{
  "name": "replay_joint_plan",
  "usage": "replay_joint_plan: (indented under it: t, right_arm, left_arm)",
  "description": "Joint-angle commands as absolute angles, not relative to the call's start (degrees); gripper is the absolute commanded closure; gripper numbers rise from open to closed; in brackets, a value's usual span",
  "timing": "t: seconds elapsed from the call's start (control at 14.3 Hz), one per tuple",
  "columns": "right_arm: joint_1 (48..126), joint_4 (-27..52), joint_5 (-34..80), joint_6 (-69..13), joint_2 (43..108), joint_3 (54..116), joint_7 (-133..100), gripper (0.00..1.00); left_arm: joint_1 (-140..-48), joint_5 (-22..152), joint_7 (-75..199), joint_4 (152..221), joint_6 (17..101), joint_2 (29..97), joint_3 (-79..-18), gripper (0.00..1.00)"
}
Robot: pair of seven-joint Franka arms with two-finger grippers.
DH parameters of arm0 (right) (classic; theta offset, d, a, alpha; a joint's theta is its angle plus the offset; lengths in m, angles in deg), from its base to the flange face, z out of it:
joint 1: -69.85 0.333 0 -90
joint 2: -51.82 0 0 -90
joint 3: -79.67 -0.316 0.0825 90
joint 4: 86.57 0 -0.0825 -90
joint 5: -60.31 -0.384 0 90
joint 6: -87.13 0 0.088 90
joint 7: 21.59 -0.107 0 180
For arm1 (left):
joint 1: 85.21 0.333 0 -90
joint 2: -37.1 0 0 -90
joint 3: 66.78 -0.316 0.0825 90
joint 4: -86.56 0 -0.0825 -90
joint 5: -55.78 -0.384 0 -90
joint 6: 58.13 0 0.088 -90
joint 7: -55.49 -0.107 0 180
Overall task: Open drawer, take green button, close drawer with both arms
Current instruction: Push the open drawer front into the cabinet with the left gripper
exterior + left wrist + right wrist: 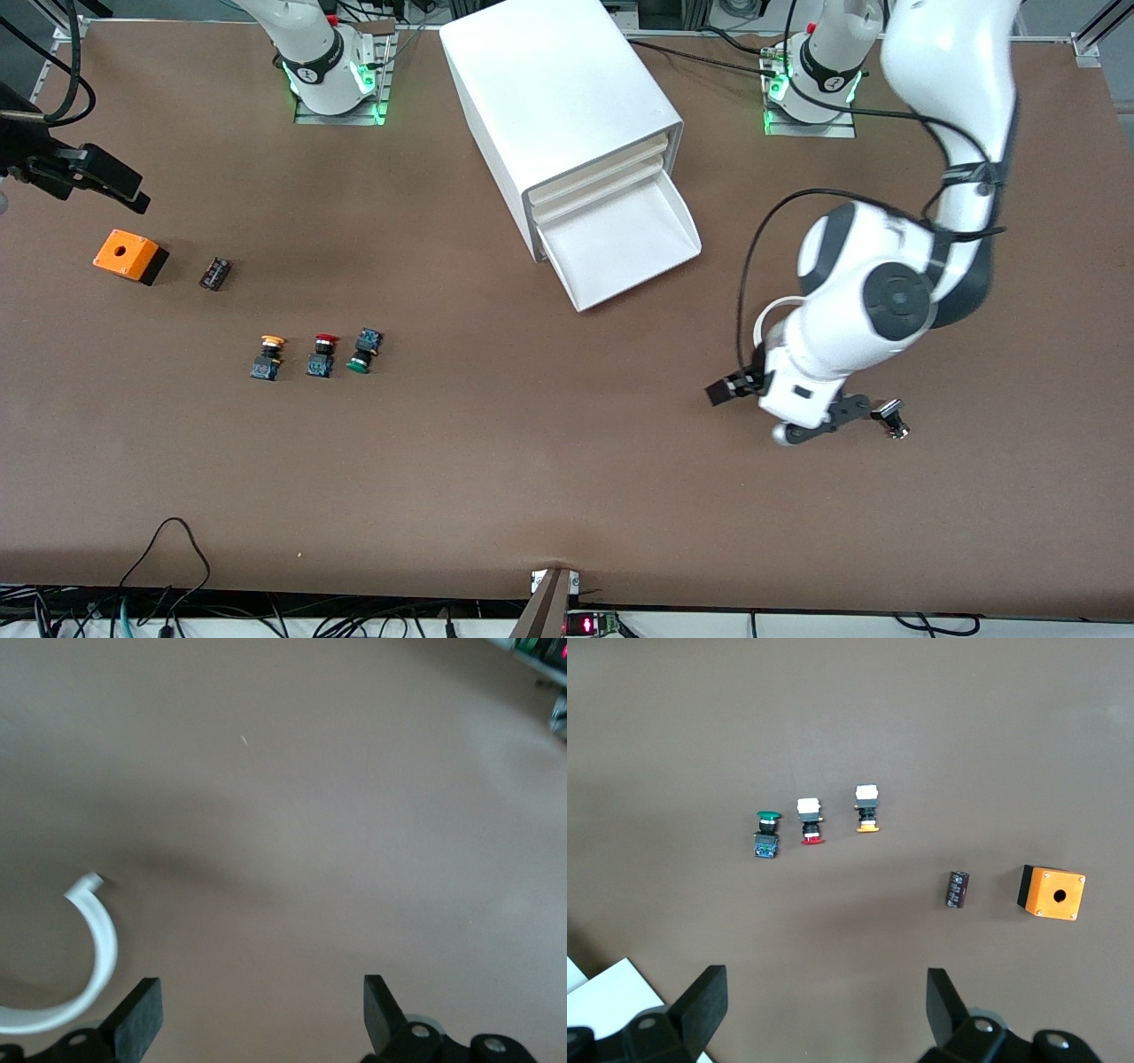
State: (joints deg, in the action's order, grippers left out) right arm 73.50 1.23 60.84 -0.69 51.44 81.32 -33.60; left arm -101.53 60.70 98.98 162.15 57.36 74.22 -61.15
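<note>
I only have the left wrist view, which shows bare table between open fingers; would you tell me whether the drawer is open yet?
Observer: Yes, the lowest drawer of the cabinet is pulled out, and it looks empty.
Operator: Thank you. Where is the green button?
Observer: The green button lies on the table beside a red-capped button, toward the right arm's end.
Operator: And the right gripper?
Observer: The right gripper is open, above the table near the orange box.
</note>
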Motion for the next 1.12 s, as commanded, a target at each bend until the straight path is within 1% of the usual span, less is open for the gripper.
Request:
replay_joint_plan:
  t: [0.0,0.21,0.35,0.56,0.7,1.05]
  right_arm:
    - [74.24,1.4,60.49,-0.14,51.03,81.78,-33.72,0.01]
    - [73.54,1.4,60.49,-0.14,51.03,81.78,-33.54,0.01]
    - [71.44,1.4,60.4,-0.23,51.29,81.25,-33.46,0.01]
    - [69.67,1.4,60.4,-0.23,51.38,80.9,-33.28,0.01]
    - [68.18,1.4,60.4,-0.14,51.29,78.89,-33.28,0.01]
    - [68.18,1.4,60.57,-0.05,51.47,78.61,-32.76,0.01]
  left_arm:
    - [-104.89,60.08,105.48,163.81,58.07,75.94,-61.6,0.0]
    - [-107.7,61.31,106.11,167.68,58.42,76.47,-61.51,0.01]
    - [-108.06,61.23,105.24,169.52,58.33,76.56,-60.99,0.01]
    - [-107.89,60.79,103.39,169.79,58.33,76.56,-60.98,0.01]
    - [-108.15,60.44,103.39,169.71,58.94,76.82,-60.98,0.01]
    - [-109.03,60.43,103.65,170.5,61.58,77.79,-60.98,0.01]
